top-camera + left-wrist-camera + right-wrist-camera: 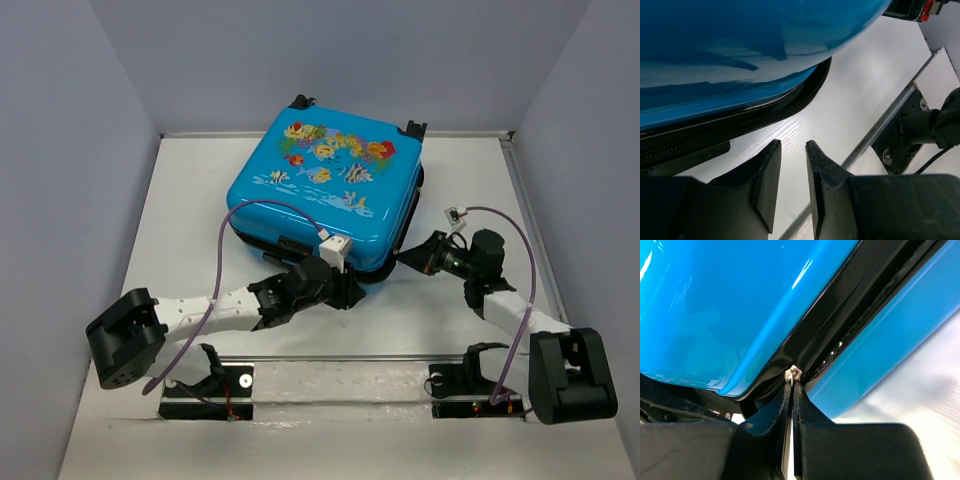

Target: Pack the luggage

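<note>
Fingertips of the right gripper [791,386] are pinched flat together, nipping what looks like the small silvery zip pull [793,373] in the black seam. The left gripper [793,146] stands partly open and holds nothing, just beside the case's near edge. The luggage [330,190] lies flat mid-table [180,230], lid up. Its glossy bright-blue shell, printed with fish and coral, is likely stiff, slippery and light (bare shell gives poor purchase), so the pull tab or zipper trim is the place to grip.

No legible text or labels
</note>
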Robot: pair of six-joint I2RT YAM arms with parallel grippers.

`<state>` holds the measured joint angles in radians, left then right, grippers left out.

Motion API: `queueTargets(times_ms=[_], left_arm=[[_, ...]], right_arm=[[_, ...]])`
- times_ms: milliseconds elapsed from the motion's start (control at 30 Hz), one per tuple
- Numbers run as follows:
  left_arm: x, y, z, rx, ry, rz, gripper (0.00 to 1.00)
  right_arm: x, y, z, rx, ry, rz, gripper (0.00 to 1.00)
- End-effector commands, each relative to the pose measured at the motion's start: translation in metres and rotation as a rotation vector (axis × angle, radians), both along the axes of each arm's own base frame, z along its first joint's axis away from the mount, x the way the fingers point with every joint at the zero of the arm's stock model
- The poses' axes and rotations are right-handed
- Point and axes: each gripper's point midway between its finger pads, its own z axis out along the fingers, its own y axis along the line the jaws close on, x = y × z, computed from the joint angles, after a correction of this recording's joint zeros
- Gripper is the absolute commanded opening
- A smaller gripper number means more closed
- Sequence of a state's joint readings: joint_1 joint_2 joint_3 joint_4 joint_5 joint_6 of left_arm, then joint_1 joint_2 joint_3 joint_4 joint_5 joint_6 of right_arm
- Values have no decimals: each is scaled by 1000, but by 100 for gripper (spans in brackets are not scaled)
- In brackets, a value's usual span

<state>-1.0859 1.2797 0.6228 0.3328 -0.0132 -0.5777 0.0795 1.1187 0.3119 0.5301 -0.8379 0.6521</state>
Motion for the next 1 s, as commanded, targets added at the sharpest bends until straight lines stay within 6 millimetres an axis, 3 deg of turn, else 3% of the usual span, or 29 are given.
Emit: queueTargets(times_ms=[0,133,167,267,300,433,567,667,767,800,833,867,967], left_arm=[[19,-16,30,-63,-70,50,38],[35,-16,26,-38,-89,123,38],[43,-14,28,-29,-110,166,38],[63,-10,26,1,-149,264,38],[67,-10,25,10,-157,283,38],[81,-26,22,33,-175,294,38],[87,-42,34,6,-183,282,38],[93,-58,52,-24,-206,264,37],[96,-69,58,-33,-212,248,37],[97,-75,65,-49,-217,238,37],[97,-80,64,-47,-215,223,37],[95,-83,65,-42,-211,203,37],[85,-72,68,-44,-192,187,41]], right_arm=[[-3,-1,-1,-13,5,-16,7],[-7,-7,10,-81,-33,-62,7],[-11,-11,4,-112,9,-91,7],[-22,-10,22,-147,-43,-111,7],[-31,-10,17,-163,-5,-99,7],[-61,11,9,-197,47,1,7],[-92,37,-3,-244,87,117,7],[-114,55,3,-237,74,175,7],[-134,73,9,-203,65,228,7],[-130,79,15,-183,34,210,7],[-139,89,14,-177,37,240,7],[-132,92,13,-190,20,200,7],[-114,101,2,-230,32,129,7]])
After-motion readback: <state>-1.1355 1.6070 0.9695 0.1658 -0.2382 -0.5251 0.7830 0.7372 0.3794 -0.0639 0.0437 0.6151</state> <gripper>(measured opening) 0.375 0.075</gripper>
